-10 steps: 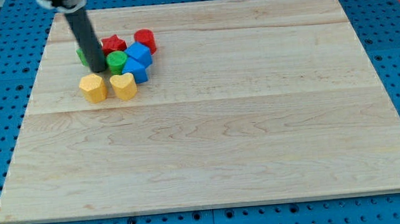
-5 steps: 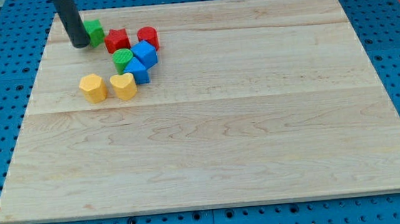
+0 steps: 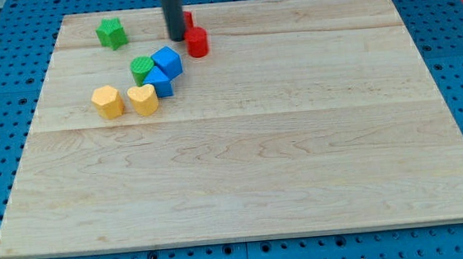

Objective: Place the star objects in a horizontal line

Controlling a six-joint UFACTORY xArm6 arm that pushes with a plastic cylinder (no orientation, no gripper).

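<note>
Start at the far left of the wooden board (image 3: 242,162): your green star block (image 3: 110,32) sits alone there, clear of everything else. Nearer to you and a little right lies the cluster that is not your concern: a yellow hexagon-like block (image 3: 108,101) just beside a yellow heart block (image 3: 142,99), then a green round block (image 3: 141,69) pressed against two blue blocks (image 3: 163,69) that touch each other.

Moving right, you meet my tip (image 3: 177,38), planted on the board near the far edge. It is a bare rod with nothing to open or close, and it is clamped on nothing. A red block (image 3: 187,20) peeks out from behind the rod on its right; most of it is hidden, so you cannot tell its shape, though it may well be the red star. Just right of the tip and slightly nearer stands a red cylinder block (image 3: 197,42), close to the rod or touching it.

What matters for the next push: the green star lies well to the left of the tip, at about the same depth as the half-hidden red block. If that block is the star, the two seem already close to a left-right row.
</note>
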